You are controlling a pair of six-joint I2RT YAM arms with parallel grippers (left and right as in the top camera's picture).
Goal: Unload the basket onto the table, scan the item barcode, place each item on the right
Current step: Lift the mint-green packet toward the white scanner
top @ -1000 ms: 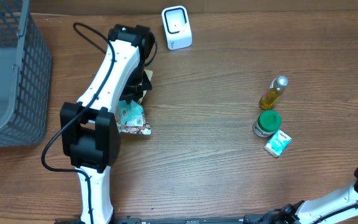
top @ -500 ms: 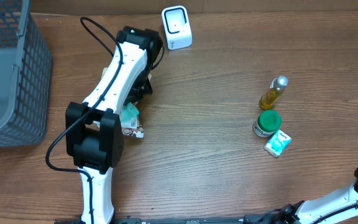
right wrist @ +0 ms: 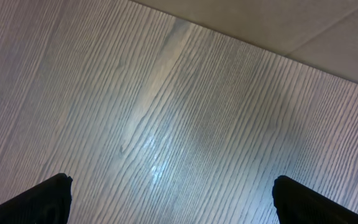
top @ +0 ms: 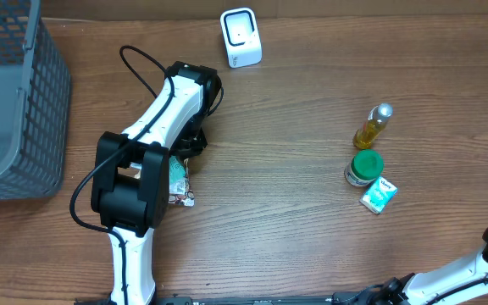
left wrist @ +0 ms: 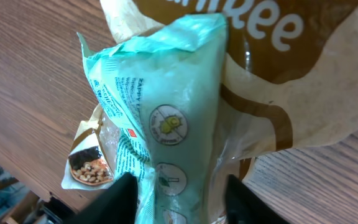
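- status, my read: scan not completed from this pose, since the snack packet (left wrist: 166, 118) is down at the left arm (top: 155, 127) and nowhere near a read position
- packet lies on the desk (top: 295, 229), partly tucked under the left arm's wrist in the overhead view
- teal face is up, showing small print and round icons, with a peanut picture at one end
- no barcode visible on the face that shows (could be on the underside or under the arm, can't tell)
- tan wrapper (left wrist: 303, 93) with brown lettering sits behind the teal part in the wrist view; same item or a second one, can't tell
- scanner (top: 241, 37) stands at the far edge of the desk, well apart from the packet, nothing presented to it
- left to do, as I judge it: take a firm hold, lift, find the barcode side, turn it to the scanner and hold it there
- left fingers (left wrist: 124, 196): standing apart, one on each side of the packet's near end
- the packet fills the gap between them, but I see no squeeze in the film, so I read it as straddled, not gripped
- right fingers (right wrist: 42, 199): spread wide, nothing between them, only desk grain below, well apart from the packet
- farther out on the right side: bottle (top: 373, 126), green-lidded jar (top: 363, 168) and small teal box (top: 378, 195) sit close together, no arm near them
- grey basket (top: 24, 102) sits at the far left corner
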